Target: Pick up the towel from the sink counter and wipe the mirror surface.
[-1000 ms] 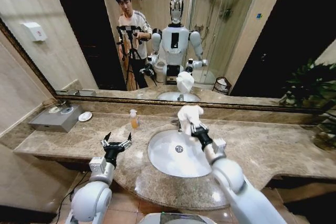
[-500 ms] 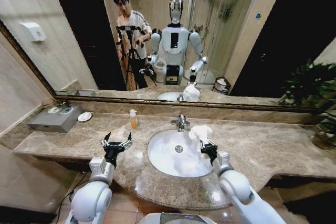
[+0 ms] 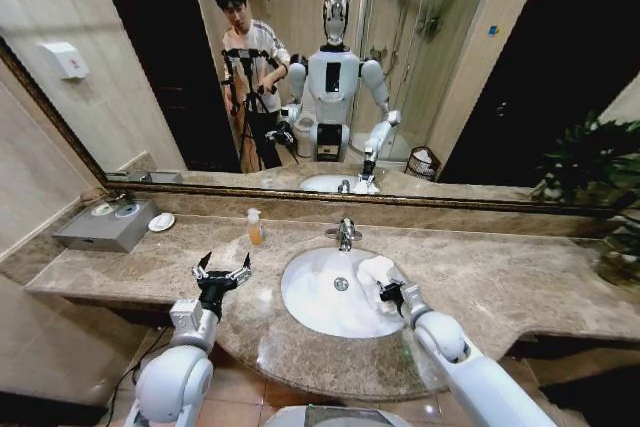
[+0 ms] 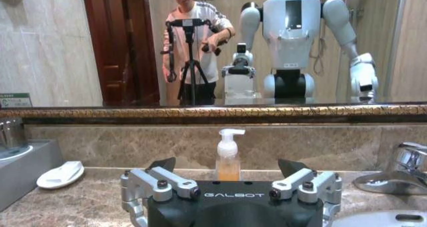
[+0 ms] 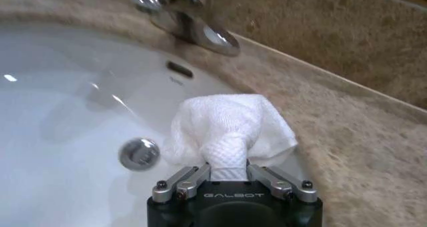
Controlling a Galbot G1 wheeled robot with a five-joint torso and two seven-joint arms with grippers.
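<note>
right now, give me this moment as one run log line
right claw: shut on towel, over basin's right rim | left claw: open, idle above sink counter | mirror: not touched

Colour rundown: the towel (image 5: 230, 129) is plain white with a fine waffle weave, bunched in a black gripper (image 5: 225, 173) with silver-grey jaws. The surface (image 3: 520, 287) is mottled beige-brown marble, glossy. The basin (image 3: 315, 297) is white, with a chrome tap (image 3: 345, 233) and chrome drain (image 5: 139, 153). The mirror (image 3: 420, 77) has a thin dark bronze frame. The soap bottle (image 4: 228, 161) holds amber liquid under a white pump. The other gripper (image 4: 229, 181) is black too, with white "GALBOT" lettering.
</note>
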